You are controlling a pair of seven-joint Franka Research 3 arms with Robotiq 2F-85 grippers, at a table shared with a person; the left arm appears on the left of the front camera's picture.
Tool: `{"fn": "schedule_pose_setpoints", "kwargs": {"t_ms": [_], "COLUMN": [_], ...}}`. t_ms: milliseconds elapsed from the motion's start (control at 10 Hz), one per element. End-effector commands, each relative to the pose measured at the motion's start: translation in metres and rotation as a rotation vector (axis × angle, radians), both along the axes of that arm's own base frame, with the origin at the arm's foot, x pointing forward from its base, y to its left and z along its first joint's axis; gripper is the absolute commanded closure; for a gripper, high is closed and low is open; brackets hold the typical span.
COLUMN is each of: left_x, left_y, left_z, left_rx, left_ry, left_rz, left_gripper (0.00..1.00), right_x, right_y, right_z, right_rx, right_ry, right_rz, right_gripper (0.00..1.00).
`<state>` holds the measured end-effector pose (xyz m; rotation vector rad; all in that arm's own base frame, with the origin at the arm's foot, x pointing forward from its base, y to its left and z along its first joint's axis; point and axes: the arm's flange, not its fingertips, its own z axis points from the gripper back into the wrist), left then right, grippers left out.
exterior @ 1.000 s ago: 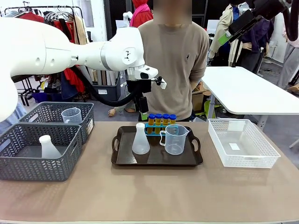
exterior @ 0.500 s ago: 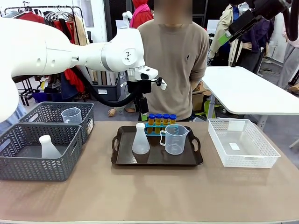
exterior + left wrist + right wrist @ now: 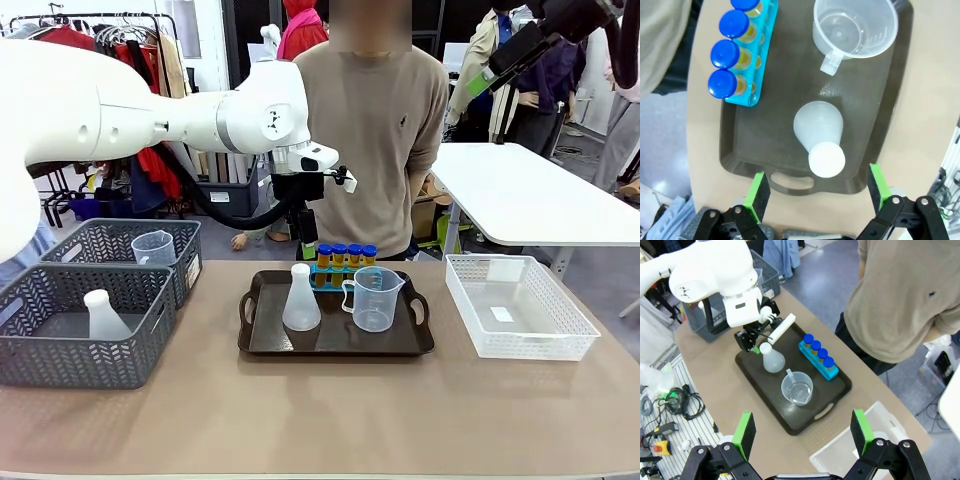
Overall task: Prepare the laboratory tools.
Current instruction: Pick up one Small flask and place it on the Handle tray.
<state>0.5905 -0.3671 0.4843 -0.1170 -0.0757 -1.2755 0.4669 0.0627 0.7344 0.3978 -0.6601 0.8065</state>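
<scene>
My landmark is the dark tray at the middle of the table. On it stand three of the lab tools. The white conical flask sits upright in the tray's left half, narrow neck pointing up, wide base down. Just to its right the clear measuring beaker stands upright with its mouth up and its handle turned toward the flask; I can see nothing in it. Along the tray's far edge lies the blue tube rack, its long axis running parallel to that edge, holding four small yellow tubes in a row, blue caps up.

Left of the tray are two grey mesh baskets: the nearer one holds a second white flask, the farther one a second clear beaker. Right of the tray is a white mesh basket. A person stands at the far side, behind the tray.

My left gripper hangs above the tray's left handle, fingers spread wide and holding nothing. My right gripper is high up to the right of the tray, fingers likewise spread apart, nothing between them.
</scene>
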Motion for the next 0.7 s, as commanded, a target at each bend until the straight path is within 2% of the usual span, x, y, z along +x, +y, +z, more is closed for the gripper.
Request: {"fn": "schedule_pose_setpoints", "kwargs": {"t_ms": [0, 200, 600], "left_x": [-0.019, -0.044, -0.067], "left_y": [0.017, 0.026, 0.075], "left_z": [0.047, 0.096, 0.165], "left_rx": [-0.011, -0.060, -0.161], "left_ry": [-0.025, -0.102, -0.207], "left_rz": [-0.057, -0.055, -0.067], "left_gripper": [0.00, 0.00, 0.00], "right_x": [-0.001, -0.001, -0.001], "right_y": [0.000, 0.000, 0.000], "right_z": [0.001, 0.001, 0.001], "right_rx": [0.002, 0.002, 0.002], "right_ry": [-0.003, -0.003, -0.003], "right_rz": [0.002, 0.002, 0.002], "right_gripper": [0.00, 0.00, 0.00]}}
